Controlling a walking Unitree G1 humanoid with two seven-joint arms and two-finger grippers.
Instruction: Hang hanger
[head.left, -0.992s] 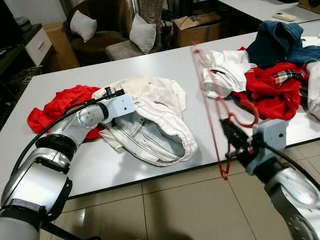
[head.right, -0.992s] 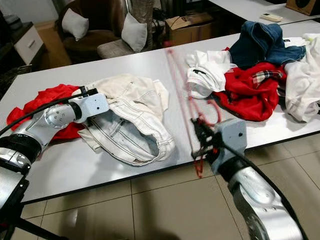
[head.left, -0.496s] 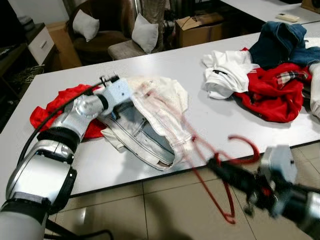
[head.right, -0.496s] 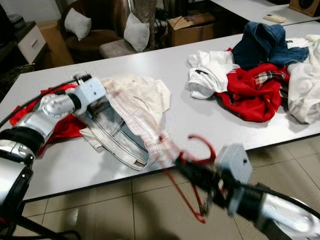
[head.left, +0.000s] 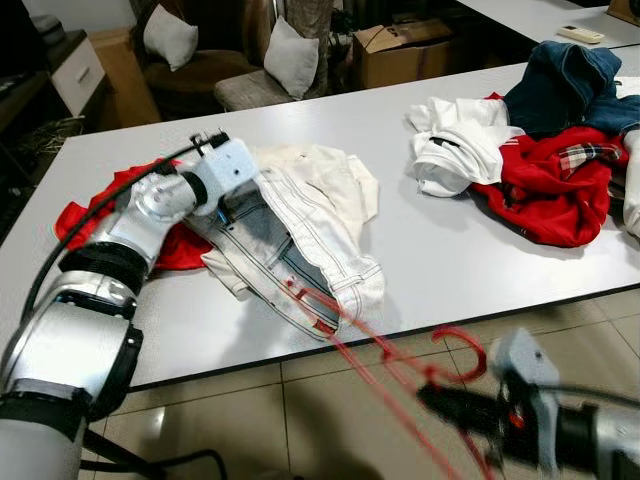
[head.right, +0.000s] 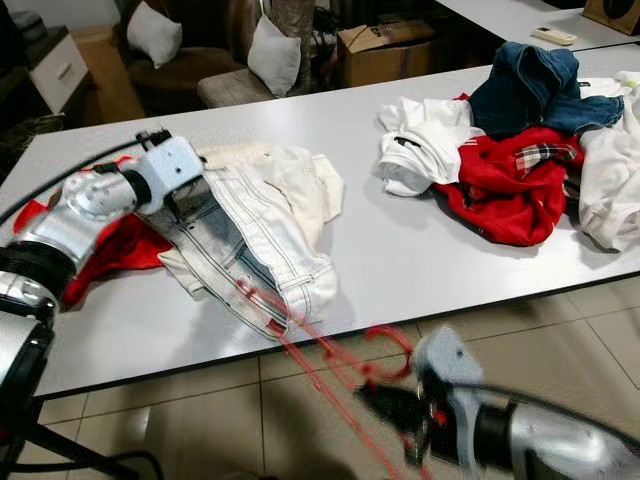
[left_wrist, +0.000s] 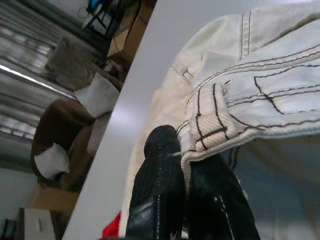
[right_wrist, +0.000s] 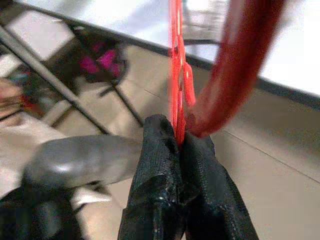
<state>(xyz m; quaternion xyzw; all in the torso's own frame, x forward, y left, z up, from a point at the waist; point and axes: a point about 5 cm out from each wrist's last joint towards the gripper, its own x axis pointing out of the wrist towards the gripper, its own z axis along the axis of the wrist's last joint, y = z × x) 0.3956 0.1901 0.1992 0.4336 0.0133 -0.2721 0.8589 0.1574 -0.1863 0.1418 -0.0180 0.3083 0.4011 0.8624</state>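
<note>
Table (head.left: 440, 250) ahead of me, long and grey-white, carries everything. On its near-left part lie cream jeans (head.left: 310, 225), beside a red garment (head.left: 100, 215) at the left edge; a heap of red, white and blue clothes (head.left: 540, 150) sits at its far right. My left gripper (left_wrist: 187, 170) is clamped on the jeans' waistband, holding it just above the table. Below the table's front edge, my right gripper (right_wrist: 180, 145) is closed on the red hanger (head.left: 400, 370), whose far end reaches the jeans.
</note>
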